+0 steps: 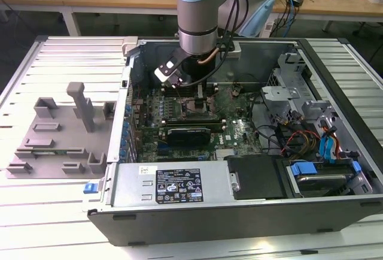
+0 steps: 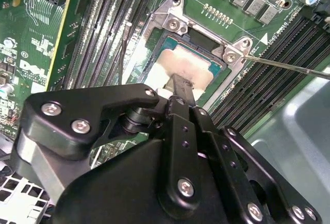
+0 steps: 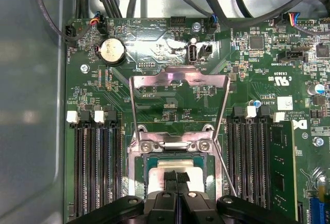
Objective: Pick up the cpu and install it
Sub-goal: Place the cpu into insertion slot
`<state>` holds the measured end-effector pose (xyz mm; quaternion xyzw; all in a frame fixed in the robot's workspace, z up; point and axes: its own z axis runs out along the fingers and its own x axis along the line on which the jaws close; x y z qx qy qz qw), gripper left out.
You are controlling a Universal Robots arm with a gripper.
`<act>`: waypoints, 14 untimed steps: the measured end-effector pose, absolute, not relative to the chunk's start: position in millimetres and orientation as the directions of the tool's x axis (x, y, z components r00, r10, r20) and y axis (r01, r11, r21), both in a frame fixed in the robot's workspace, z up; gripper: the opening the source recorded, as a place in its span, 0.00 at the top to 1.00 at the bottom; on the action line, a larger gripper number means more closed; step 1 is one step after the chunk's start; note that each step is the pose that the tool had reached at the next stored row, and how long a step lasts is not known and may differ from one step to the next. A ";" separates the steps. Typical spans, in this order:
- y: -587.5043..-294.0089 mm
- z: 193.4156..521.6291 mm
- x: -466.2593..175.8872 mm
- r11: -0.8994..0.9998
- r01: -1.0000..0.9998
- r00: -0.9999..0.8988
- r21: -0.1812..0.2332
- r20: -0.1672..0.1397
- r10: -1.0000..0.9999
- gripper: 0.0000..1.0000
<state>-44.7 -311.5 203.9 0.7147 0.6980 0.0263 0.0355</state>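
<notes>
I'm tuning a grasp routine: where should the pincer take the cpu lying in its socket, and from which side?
Probably straight from above, on two opposite thin edges: the cpu lies flat in the socket frame, its broad metal top offering nothing to pinch, and the raised load plate and memory slots block sideways approaches.

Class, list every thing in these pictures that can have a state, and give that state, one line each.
computer case: open, side panel off.
cpu: lying flat in the socket.
load plate: swung up, open.
socket lever: unlatched, standing free.
memory module: seated in its slot.
gripper: shut, fingertips on top of the cpu.
</notes>
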 end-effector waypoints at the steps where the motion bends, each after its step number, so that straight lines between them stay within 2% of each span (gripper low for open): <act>1: -311.2 205.7 -44.6 -0.023 0.996 0.024 0.088 -0.010 1.000 0.89; 14: -311.6 248.3 -44.5 -0.023 0.996 0.024 0.087 -0.013 1.000 0.89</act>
